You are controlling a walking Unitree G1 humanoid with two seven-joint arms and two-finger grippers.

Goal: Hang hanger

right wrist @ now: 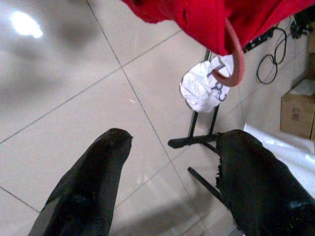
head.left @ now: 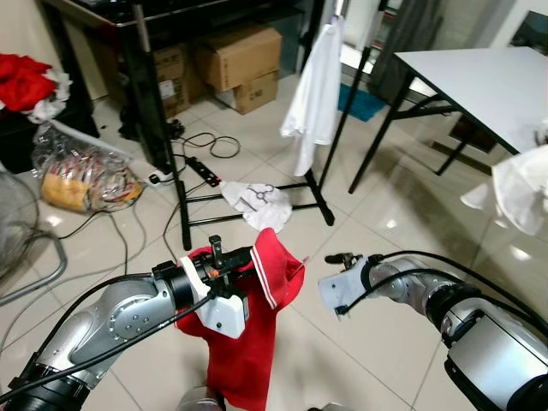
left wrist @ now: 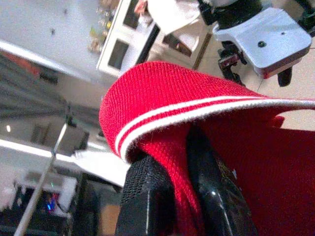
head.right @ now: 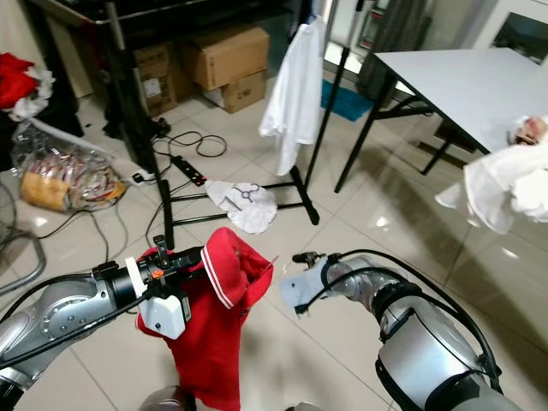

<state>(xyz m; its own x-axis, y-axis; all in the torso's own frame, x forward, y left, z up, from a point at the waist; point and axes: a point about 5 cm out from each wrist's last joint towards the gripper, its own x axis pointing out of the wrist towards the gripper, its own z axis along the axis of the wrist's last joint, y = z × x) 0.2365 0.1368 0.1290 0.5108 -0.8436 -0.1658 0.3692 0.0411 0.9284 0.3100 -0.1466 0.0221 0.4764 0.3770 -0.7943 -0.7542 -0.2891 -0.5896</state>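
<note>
Hanger hook (right wrist: 231,54) showing, rest under red shirt (head.left: 257,325).

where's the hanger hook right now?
In the right wrist view the hanger hook pokes out of the red shirt held by the left tool, just ahead of the open right tool.

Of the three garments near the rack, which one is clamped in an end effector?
The red garment, pinched by the left end effector; the white shirt hangs on the rack, another white garment lies on the floor.
</note>
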